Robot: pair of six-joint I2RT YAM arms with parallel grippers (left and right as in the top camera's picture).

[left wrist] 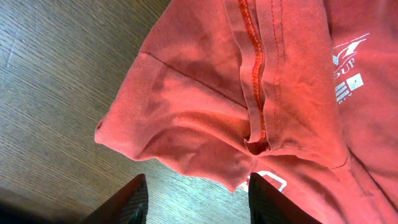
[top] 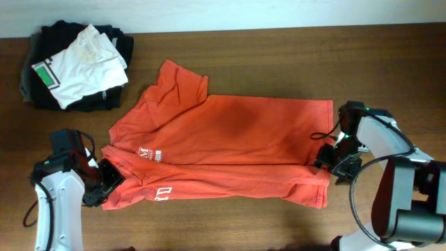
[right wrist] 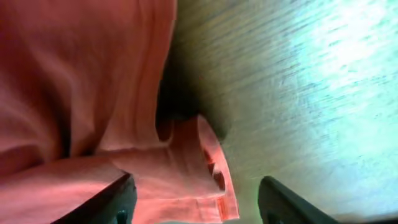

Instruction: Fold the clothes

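Note:
The red-orange T-shirt (top: 223, 146) lies across the table, partly folded lengthwise, with white lettering near its left end. My left gripper (top: 104, 183) is open at the shirt's left edge. In the left wrist view its fingers (left wrist: 198, 202) straddle bare wood just short of a sleeve fold of the shirt (left wrist: 249, 93). My right gripper (top: 336, 164) is open at the shirt's right hem. In the right wrist view its fingers (right wrist: 196, 202) straddle the folded hem corner (right wrist: 186, 168), with cloth between them.
A pile of black folded garments (top: 42, 77) with a white garment with a green patch (top: 83, 63) on top sits at the back left. The brown wooden table (top: 279, 56) runs to a white wall edge at the back.

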